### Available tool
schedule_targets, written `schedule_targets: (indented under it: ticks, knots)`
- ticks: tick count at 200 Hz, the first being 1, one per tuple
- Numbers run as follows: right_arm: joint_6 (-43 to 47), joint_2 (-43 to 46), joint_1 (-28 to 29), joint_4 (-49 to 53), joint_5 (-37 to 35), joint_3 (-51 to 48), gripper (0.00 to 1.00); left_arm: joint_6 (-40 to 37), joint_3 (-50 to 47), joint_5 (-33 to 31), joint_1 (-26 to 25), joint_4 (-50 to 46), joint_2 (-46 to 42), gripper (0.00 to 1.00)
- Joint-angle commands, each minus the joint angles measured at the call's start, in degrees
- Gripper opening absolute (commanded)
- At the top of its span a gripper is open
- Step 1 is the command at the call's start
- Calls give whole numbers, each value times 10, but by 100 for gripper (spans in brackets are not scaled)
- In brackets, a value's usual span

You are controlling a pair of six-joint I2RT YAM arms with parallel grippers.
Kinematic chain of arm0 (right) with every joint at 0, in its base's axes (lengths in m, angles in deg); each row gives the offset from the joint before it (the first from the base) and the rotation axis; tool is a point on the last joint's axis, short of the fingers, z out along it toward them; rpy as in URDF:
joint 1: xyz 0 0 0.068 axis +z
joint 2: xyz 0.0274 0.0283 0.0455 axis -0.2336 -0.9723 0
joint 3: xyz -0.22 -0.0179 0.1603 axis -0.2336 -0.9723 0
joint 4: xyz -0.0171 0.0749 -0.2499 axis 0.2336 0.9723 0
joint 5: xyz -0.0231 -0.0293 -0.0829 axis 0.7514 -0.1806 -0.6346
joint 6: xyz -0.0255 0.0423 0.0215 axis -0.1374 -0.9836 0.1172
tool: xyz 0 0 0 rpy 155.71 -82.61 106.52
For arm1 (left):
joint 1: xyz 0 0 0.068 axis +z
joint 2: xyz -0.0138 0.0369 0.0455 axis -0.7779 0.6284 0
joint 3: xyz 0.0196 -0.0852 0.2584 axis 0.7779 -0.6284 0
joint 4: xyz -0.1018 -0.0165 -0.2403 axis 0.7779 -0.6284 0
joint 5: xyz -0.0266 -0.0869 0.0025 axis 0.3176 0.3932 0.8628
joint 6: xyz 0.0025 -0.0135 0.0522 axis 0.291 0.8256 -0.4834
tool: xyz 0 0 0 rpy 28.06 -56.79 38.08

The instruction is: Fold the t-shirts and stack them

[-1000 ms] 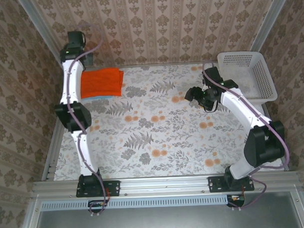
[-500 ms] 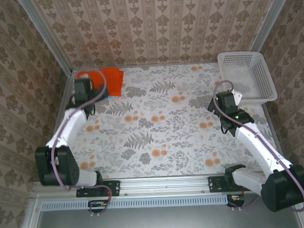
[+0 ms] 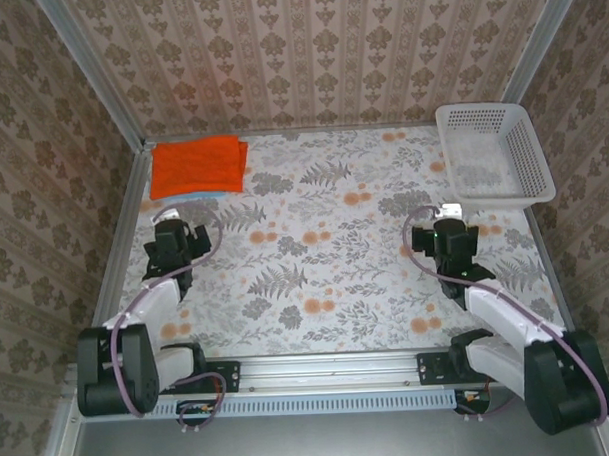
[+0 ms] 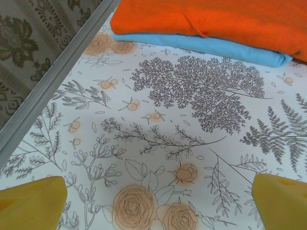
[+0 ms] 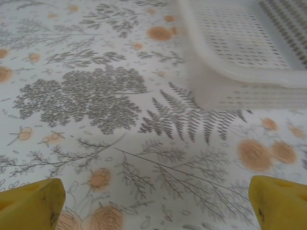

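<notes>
On my left wrist camera, the folded orange t-shirt (image 4: 230, 19) lies on top of the sky-blue t-shirt (image 4: 225, 48), whose edge peeks out beneath it. Nearer me is bare floral bench (image 4: 158, 139), with a metal rail (image 4: 53, 81) along its left side. My left gripper (image 4: 158, 203) shows yellow fingertips (image 4: 33, 201) wide apart, holding nothing.

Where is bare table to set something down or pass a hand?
Free: the wide middle of the table between left gripper and right gripper, and the far strip between the orange t-shirt and the basket. Crowded: far-left corner, where orange lies on the blue t-shirt; far-right corner, basket.
</notes>
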Motion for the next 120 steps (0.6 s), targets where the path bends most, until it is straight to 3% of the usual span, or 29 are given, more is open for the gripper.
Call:
schedule_targets:
  ticks: [1,22,52,92,120]
  knots:
    - [45,-47,-8,-69,57,13,100,-35,-3,18,1,102,40,100]
    - [63,-96,-18,-108,85,31,100,-50,7,69,1,183,90,100]
    - [54,-153,-53,-227,155,34,100,-110,57,120,1,158,138,100]
    - [26,-226,-84,-319,205,36,100,-90,19,141,38,245,145,100]
    - [31,-242,-84,-407,218,-4,100,-109,-24,166,30,330,148,100]
